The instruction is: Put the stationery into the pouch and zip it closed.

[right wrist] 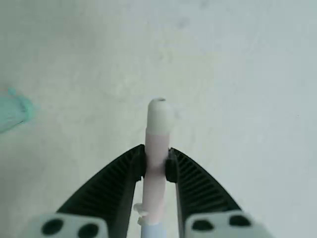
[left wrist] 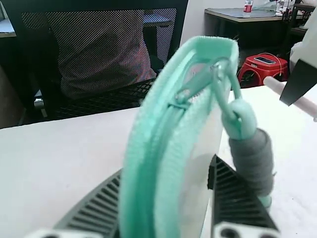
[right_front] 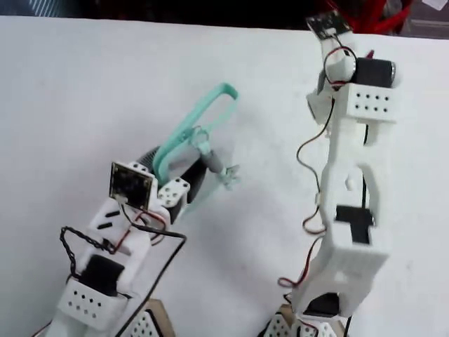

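My left gripper (left wrist: 168,210) is shut on the pouch (left wrist: 173,139), a see-through pouch with a mint-green zip band, and holds it up edge-on above the table. In the high view the pouch's green rim (right_front: 200,123) forms an open loop slanting up to the right from the left gripper (right_front: 184,184). A grey-wrapped pull tag (left wrist: 252,156) hangs from the zip slider (left wrist: 218,69). My right gripper (right wrist: 156,166) is shut on a pink-and-white pen (right wrist: 157,134), tip forward over bare table. That pen (left wrist: 292,94) also shows beside the pouch in the left wrist view.
The white table (right_front: 84,91) lies bare to the left and behind the pouch. The right arm (right_front: 351,175) stretches up the right side of the high view. A chair (left wrist: 99,54) and a red box (left wrist: 260,64) stand beyond the table's far edge.
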You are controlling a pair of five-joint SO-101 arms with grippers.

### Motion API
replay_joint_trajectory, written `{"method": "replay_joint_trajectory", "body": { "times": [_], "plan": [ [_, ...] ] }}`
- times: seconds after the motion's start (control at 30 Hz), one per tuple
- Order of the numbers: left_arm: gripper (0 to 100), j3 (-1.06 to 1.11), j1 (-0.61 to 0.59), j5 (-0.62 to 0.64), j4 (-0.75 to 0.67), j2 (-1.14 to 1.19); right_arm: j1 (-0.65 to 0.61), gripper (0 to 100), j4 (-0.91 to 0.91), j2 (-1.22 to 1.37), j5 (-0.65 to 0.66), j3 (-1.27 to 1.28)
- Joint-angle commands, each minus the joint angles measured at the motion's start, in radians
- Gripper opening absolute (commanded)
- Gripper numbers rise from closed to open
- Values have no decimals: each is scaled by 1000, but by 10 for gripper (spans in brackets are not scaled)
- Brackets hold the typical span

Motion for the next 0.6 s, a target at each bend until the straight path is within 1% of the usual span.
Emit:
{"method": "replay_joint_trajectory", "body": {
  "times": [0.0,0.1,0.2,0.3,0.43,0.57],
  "plan": [
    [210,-6,1,3,-21,-8,-38,18,21,-219,-46,51],
    [210,-6,-1,3,-21,-10,-64,18,16,-394,-86,170],
    [210,-6,-1,3,-21,-10,-128,18,15,-556,-84,296],
    [210,-6,1,3,-20,-10,-197,18,-41,-714,-87,437],
    [209,-6,1,3,-20,-10,-262,18,-251,-923,-91,647],
    [209,-6,2,3,-20,-10,-349,18,-561,-1096,-89,830]
  ]
}}
